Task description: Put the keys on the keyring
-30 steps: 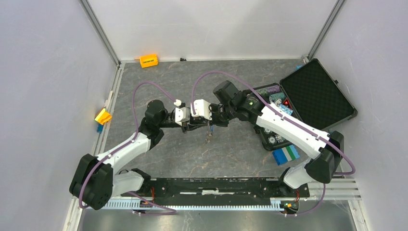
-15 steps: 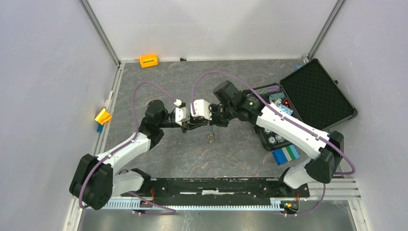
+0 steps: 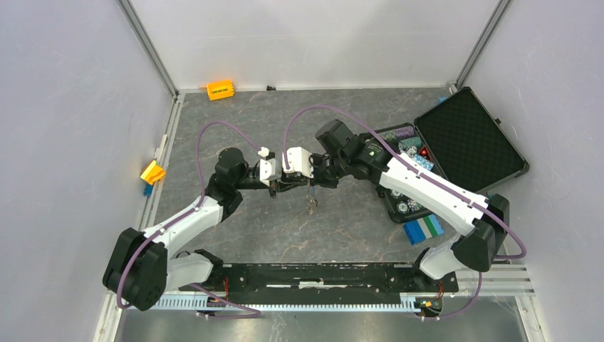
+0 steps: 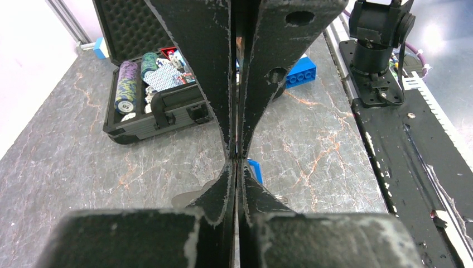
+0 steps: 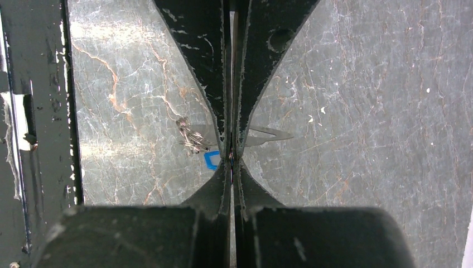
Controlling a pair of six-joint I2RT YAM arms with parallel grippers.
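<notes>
My left gripper (image 3: 281,187) and right gripper (image 3: 312,181) meet tip to tip above the middle of the table, both shut. In the left wrist view my left gripper (image 4: 237,163) is shut on the flat grey keyring (image 4: 187,196), which sticks out on both sides of its fingers. The keyring also shows in the right wrist view (image 5: 270,134). My right gripper (image 5: 231,160) is shut on something thin at the keyring's edge, seemingly a key. A bright blue tag (image 5: 212,160) sticks out beside the tips. A small cluster of keys (image 3: 311,204) dangles below, also seen in the right wrist view (image 5: 192,138).
An open black case (image 3: 463,139) with chips stands at the right. A blue-and-white block (image 3: 423,229) lies in front of it. An orange block (image 3: 220,90) is at the back, a yellow one (image 3: 152,172) at the left edge. The black base rail (image 3: 320,274) runs along the near edge.
The dangling keys have shifted slightly down and to the right. Both arms have hardly moved and my left gripper has just closed, while the right stays shut.
</notes>
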